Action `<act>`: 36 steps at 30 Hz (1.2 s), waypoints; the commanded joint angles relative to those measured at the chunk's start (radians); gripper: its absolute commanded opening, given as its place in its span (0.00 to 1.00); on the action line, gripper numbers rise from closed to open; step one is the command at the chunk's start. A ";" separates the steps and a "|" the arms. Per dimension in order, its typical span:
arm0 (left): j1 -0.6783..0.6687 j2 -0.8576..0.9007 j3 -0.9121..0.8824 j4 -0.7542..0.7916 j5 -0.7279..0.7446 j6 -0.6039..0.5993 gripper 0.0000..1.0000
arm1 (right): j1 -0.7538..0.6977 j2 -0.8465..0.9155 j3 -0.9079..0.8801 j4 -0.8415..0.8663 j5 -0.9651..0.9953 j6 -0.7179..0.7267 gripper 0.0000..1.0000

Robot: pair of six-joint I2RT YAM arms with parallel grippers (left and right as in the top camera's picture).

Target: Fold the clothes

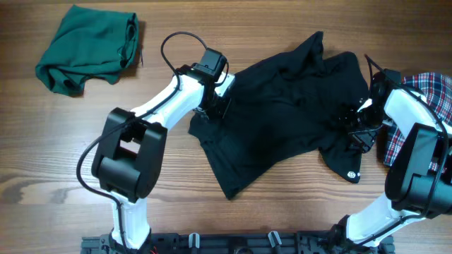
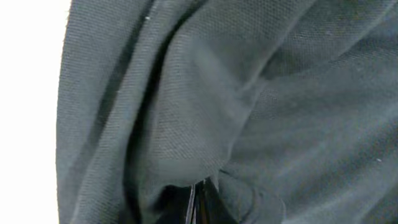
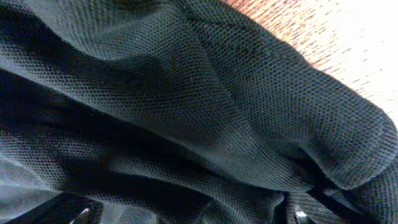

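Black shirt (image 1: 282, 120) lay crumpled on the table (image 1: 63, 155), centre to right, spread unevenly with folds and a bunched collar area at the top. One corner pointed toward the front edge; a small white logo showed near its lower right hem.

Left gripper (image 1: 216, 104) sat at the shirt's left edge, low on the fabric. In the left wrist view the fingers (image 2: 200, 208) were pressed together at the bottom of the frame with shirt cloth gathered into the seam between them, so it was pinching the shirt. Fabric filled most of that view.

Right gripper (image 1: 357, 125) sat on the shirt's right side, near the hem. The right wrist view showed its fingertips (image 3: 81, 215) well apart at the two bottom corners, so it was spread, with shirt cloth lying across between them. Couldn't tell whether the tips touched the table.

Green cloth (image 1: 88, 49) was wadded at the far left, well apart from the shirt. Plaid cloth (image 1: 432, 95) was at the right edge, partly hidden behind the right arm.
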 commanded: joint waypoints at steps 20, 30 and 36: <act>-0.016 0.021 0.000 0.043 -0.003 0.000 0.04 | -0.004 0.004 -0.016 0.028 -0.040 -0.055 0.92; 0.016 0.139 -0.001 0.079 -0.019 0.005 0.04 | -0.004 0.004 -0.016 0.029 -0.039 -0.059 0.92; 0.075 0.144 -0.001 0.116 -0.211 0.009 0.04 | -0.004 0.004 -0.016 0.032 -0.039 -0.070 0.92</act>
